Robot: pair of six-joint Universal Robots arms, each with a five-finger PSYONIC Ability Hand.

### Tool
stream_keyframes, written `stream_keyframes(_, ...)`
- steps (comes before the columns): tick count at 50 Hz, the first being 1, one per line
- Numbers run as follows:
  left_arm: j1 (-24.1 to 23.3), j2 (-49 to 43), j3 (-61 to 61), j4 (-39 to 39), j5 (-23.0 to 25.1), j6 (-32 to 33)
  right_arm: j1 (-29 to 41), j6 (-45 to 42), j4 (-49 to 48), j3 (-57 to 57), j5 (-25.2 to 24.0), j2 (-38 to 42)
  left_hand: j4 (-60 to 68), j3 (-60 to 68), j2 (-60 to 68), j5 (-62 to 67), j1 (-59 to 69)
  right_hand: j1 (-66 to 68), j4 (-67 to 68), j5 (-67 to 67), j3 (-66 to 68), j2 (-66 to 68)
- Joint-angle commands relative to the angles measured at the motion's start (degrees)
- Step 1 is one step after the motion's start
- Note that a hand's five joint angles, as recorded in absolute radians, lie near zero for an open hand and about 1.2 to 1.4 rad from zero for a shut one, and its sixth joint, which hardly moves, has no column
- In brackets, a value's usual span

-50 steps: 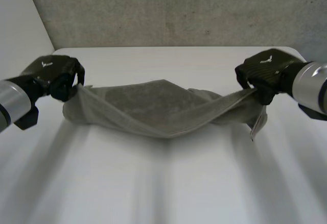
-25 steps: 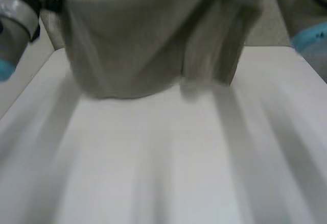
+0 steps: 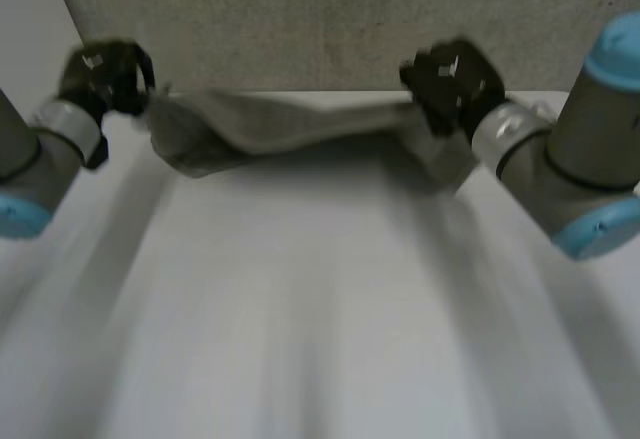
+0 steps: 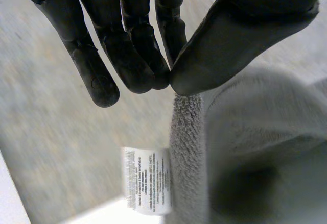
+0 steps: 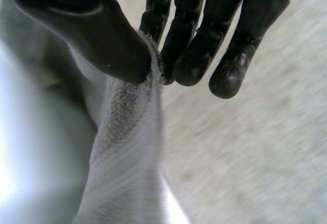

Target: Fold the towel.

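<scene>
The white table [image 3: 300, 309] is smooth and flat. At its far side the towel [image 3: 290, 124] hangs stretched between the two hands, sagging a bit in the middle. I cannot tell if it touches the table. The left hand [image 3: 105, 71] pinches one end between thumb and fingers, next to a small white tag [image 4: 145, 180]. The right hand [image 3: 450, 79] pinches the other end the same way. This looks like the step of spreading the towel out. Next it likely needs laying flat, both hands moving together so it does not bunch. Behind the table is a grey wall [image 3: 350, 19].
</scene>
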Motion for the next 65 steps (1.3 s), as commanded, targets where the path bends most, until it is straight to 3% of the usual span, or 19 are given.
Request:
stream_keyframes(1,0.83,0.36,-13.04,3.92,3.25,5.99,0.00,-2.08,0.26,12.11,0.43,-1.11,2.05,3.20,4.74,3.64,23.63,3.75,3.58,3.35,3.89,5.01)
stream_keyframes(10,1.89,3.26,-21.38,4.36,3.78,12.22,-0.53,-1.29,-0.53,21.88,0.34,-5.24,2.05,3.20,4.74,3.64,23.63,3.75,3.58,3.35,3.89,5.01)
stream_keyframes(22,2.06,1.59,-22.97,4.54,3.69,20.23,-0.27,-1.03,-1.32,24.00,0.34,-5.60,1.39,2.55,4.09,2.99,22.98,3.75,3.58,3.35,3.89,5.01)
stream_keyframes(23,2.24,1.50,-23.23,4.54,3.69,21.44,-0.27,-1.03,-1.32,24.00,0.34,-5.43,-13.93,-12.77,-11.23,-12.34,7.66,3.75,3.58,3.35,3.89,5.01)
stream_keyframes(24,2.24,1.50,-23.23,4.54,3.69,21.46,-0.27,-1.03,-1.32,24.00,0.34,-5.34,-14.08,-12.93,-11.39,-12.49,7.50,3.75,3.58,3.35,3.89,5.01)
stream_keyframes(25,2.76,1.68,-23.58,4.54,3.69,22.41,-0.27,-1.03,-1.32,24.00,0.34,-5.34,-41.39,-40.24,-38.70,-39.80,-19.81,3.75,3.58,3.35,3.89,5.01)
stream_keyframes(31,3.29,2.82,-24.90,4.36,4.22,23.91,-0.18,-1.03,-1.41,24.00,0.34,-5.34,-49.72,-48.57,-47.03,-48.13,-28.14,3.75,3.58,3.35,3.89,5.01)
stream_keyframes(39,3.21,1.95,-26.05,4.98,8.52,28.56,0.00,-1.03,-1.41,24.35,0.34,-4.90,-51.75,-50.60,-49.06,-50.16,-30.17,3.75,3.58,3.35,3.89,5.01)
stream_keyframes(47,3.38,-2.62,-23.68,4.89,8.79,35.77,0.26,-1.20,-1.41,24.61,0.26,-4.11,-51.59,-50.44,-48.90,-50.00,-30.01,3.75,3.58,3.35,3.89,5.01)
stream_keyframes(65,3.38,-8.42,-15.07,-0.46,8.35,35.87,0.17,-1.64,-1.50,25.05,0.26,-3.84,-47.73,-46.58,-45.04,-46.14,-26.15,3.75,3.58,3.35,3.89,5.01)
